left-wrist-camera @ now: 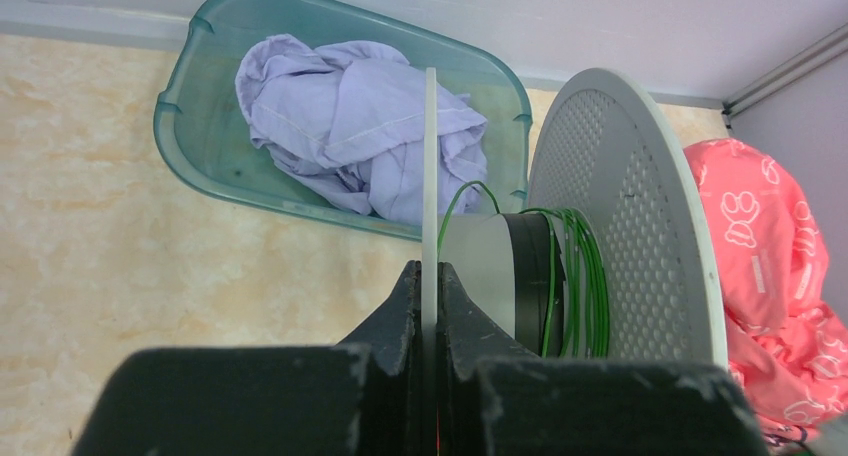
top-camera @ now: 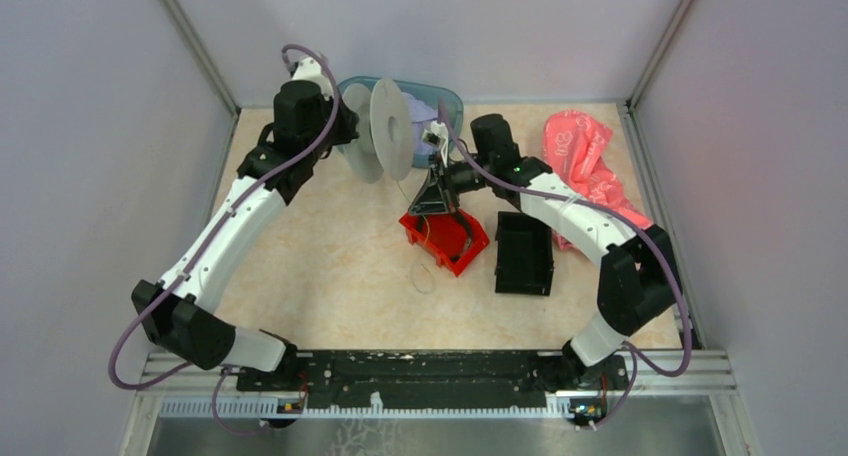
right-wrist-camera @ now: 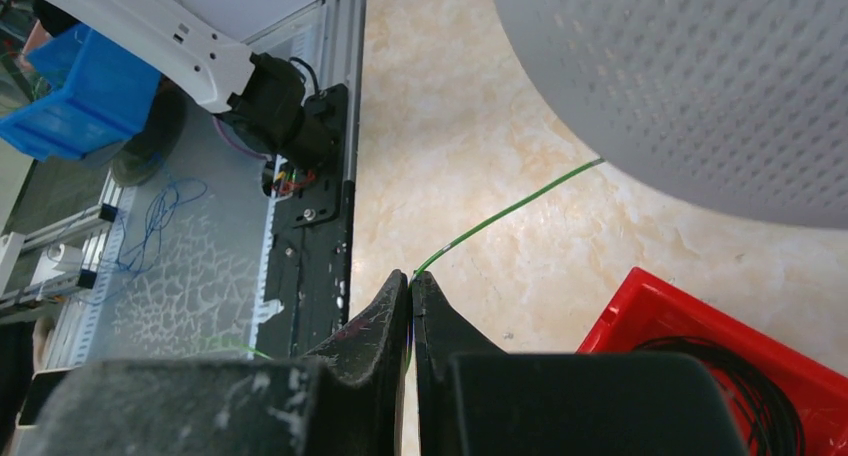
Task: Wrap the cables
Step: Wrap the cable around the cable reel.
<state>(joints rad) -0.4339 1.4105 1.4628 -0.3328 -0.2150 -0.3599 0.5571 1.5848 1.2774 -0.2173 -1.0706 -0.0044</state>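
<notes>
Left pincer (left-wrist-camera: 428,268) clamps the single white spool (left-wrist-camera: 640,246); right pincer (right-wrist-camera: 411,278) pinches one green wire (right-wrist-camera: 510,214).

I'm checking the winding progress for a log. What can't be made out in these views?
- Right wrist view: the pinched part of the thin green wire, hidden between the fingers of the shut right gripper.
- Right wrist view: the red plastic bin, cut off by the frame edge.
- Left wrist view: lower windings on the white perforated plastic spool, behind the left gripper.

Readable text: none right now.
Pink cloth (left-wrist-camera: 775,276): white paw prints only, no letters.
Labels, brands, numbers: nothing legible in any view.
</notes>
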